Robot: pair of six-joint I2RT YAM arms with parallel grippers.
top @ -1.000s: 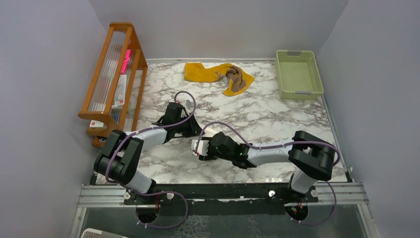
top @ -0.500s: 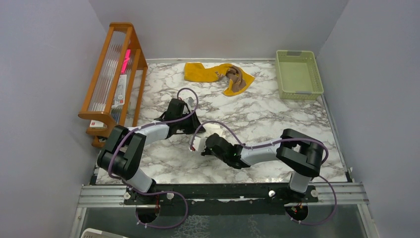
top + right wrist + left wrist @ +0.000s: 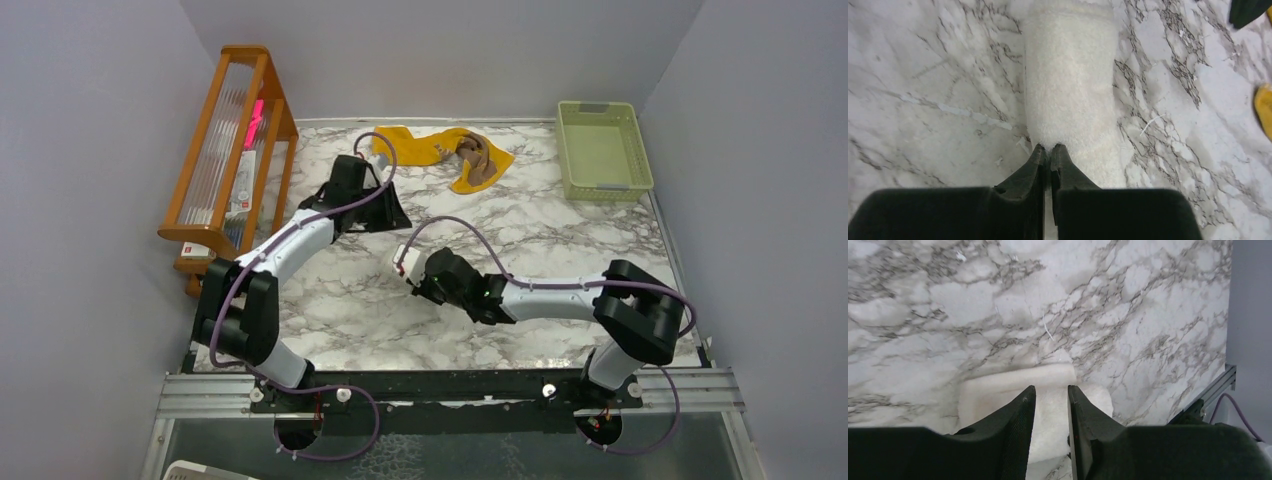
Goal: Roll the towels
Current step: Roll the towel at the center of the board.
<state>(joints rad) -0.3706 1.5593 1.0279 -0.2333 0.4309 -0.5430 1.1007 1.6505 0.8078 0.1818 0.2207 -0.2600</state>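
Your cream towel lies on the marble as a narrow, thick strip, either folded over or already partly rolled; you can't settle which from here. It sits well to the left of the basket and nearer to you. Your right gripper has its fingers pressed together at the strip's near end, and it looks to be pinching that edge. Your left gripper hangs farther from you than the strip, still well left of the basket. Its jaws stand a narrow gap apart with nothing between them, and the cloth shows beyond the tips. So this reads as the first towel still in hand, either mid-roll or having its end tidied. For the next move, check from above whether the strip is a tight roll. If it isn't, bring the left fingers down beside it to pin one end while the right turns the pinched edge over and along. Keep the layers square so the cloth doesn't skew or spring loose when you let go. The yellow towel waits just left of the basket along the far edge. Its brown patterned side shows where it is twisted, and it isn't rolled.
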